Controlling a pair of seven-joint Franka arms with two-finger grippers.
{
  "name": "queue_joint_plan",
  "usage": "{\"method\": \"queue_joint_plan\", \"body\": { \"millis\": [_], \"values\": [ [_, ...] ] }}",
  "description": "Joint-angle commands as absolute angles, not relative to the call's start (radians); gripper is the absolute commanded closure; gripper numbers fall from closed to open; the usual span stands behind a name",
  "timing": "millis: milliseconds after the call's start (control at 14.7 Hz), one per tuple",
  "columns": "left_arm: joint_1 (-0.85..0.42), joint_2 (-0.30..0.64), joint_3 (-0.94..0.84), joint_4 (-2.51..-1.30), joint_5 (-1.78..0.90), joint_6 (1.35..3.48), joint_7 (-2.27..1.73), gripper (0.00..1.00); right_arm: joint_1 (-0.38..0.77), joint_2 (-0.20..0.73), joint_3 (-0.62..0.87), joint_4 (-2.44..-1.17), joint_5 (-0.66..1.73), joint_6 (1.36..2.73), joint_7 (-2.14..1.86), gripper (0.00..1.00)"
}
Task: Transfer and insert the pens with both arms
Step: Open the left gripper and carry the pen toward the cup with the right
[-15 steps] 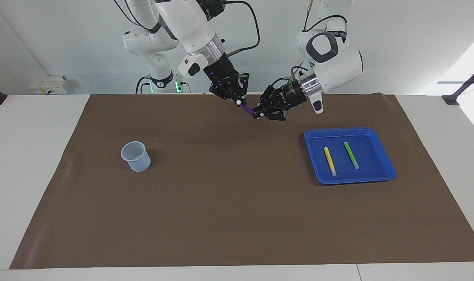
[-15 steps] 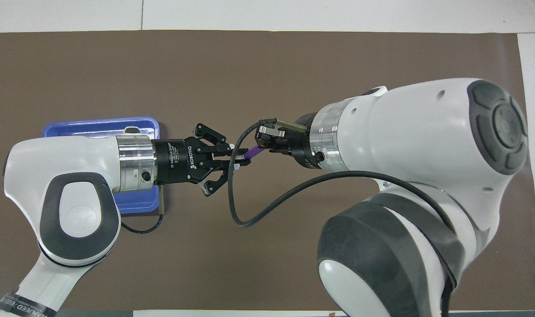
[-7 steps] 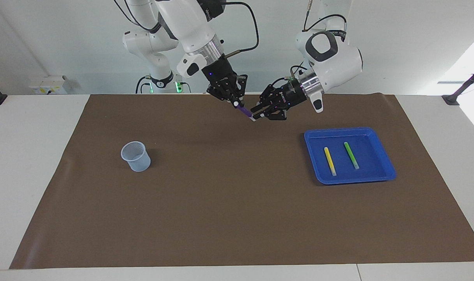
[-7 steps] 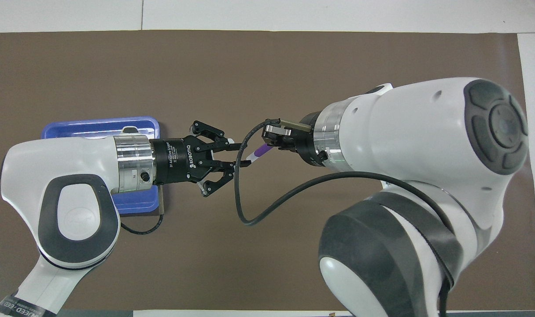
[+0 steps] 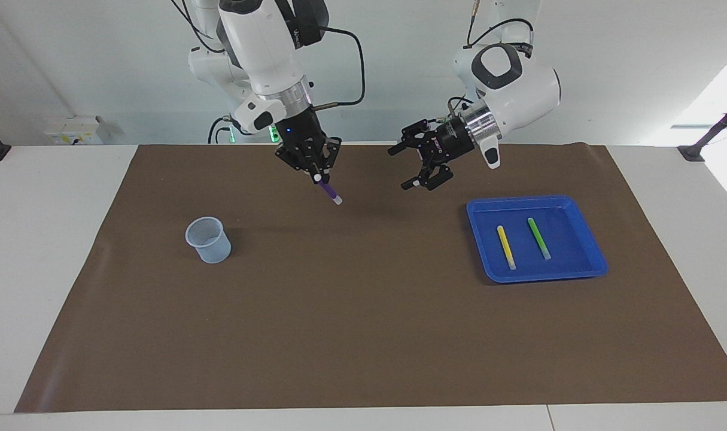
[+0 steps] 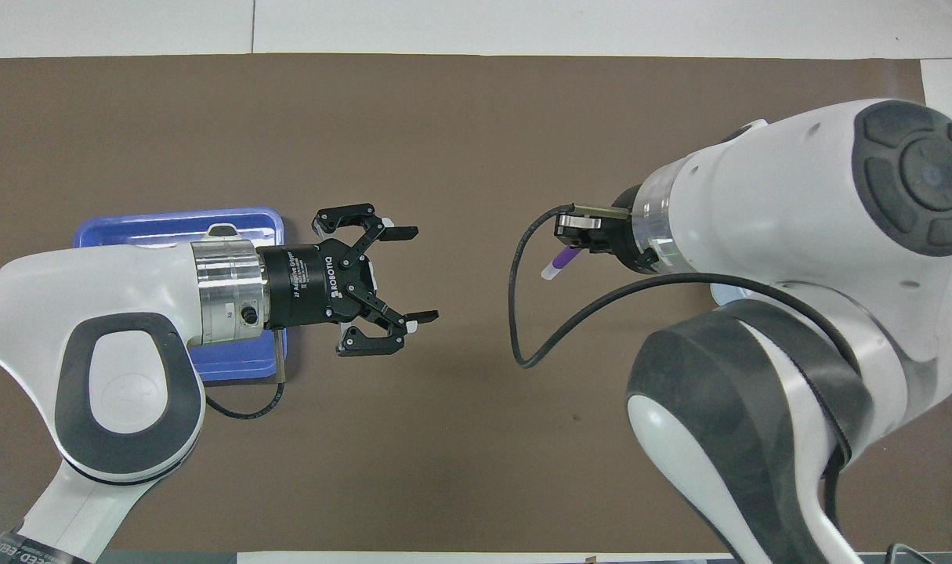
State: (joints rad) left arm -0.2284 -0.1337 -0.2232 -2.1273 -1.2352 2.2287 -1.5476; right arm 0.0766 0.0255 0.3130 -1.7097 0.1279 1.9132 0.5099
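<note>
My right gripper (image 5: 317, 174) is shut on the purple pen (image 5: 329, 193), which hangs tilted with its pale cap end down, in the air over the mat between the cup and the tray. The pen also shows in the overhead view (image 6: 560, 262) under the right gripper (image 6: 581, 239). My left gripper (image 5: 402, 168) is open and empty in the air beside the tray; its spread fingers show in the overhead view (image 6: 417, 274). The yellow pen (image 5: 505, 246) and the green pen (image 5: 538, 238) lie side by side in the blue tray (image 5: 584, 230).
A pale translucent cup (image 5: 208, 239) stands upright on the brown mat (image 5: 363, 335) toward the right arm's end. The blue tray (image 6: 170, 225) is partly covered by the left arm in the overhead view. My two white arms stand at the table's robot end.
The left gripper let go of the purple pen and opened wide, drawing back toward the tray. The right gripper carried the pen away toward the cup's end.
</note>
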Motion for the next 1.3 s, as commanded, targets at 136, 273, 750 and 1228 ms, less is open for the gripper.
{"method": "queue_joint_plan", "body": {
  "millis": [136,273,750,1228],
  "values": [
    [-0.232,-0.166,-0.218,-2.158,-1.255,2.244,-1.555,0.00,-0.049,-0.070,0.319,-1.873,0.035,1.908,0.326,1.00],
    [-0.229,-0.166,-0.218,-2.158,-1.255,2.244,-1.555,0.00,-0.118,-0.089,0.319,-1.904,0.032,1.905,0.225,1.00],
    [-0.143,-0.164,-0.213,-2.152,-1.085,2.107,-1.519,0.00,-0.322,-0.123,0.319,-1.995,0.031,1.974,-0.116,1.00],
    [0.021,-0.161,-0.212,-2.134,-0.691,1.832,-1.275,0.00,-0.390,-0.135,0.314,-2.163,0.032,2.190,-0.245,1.00]
  ]
}}
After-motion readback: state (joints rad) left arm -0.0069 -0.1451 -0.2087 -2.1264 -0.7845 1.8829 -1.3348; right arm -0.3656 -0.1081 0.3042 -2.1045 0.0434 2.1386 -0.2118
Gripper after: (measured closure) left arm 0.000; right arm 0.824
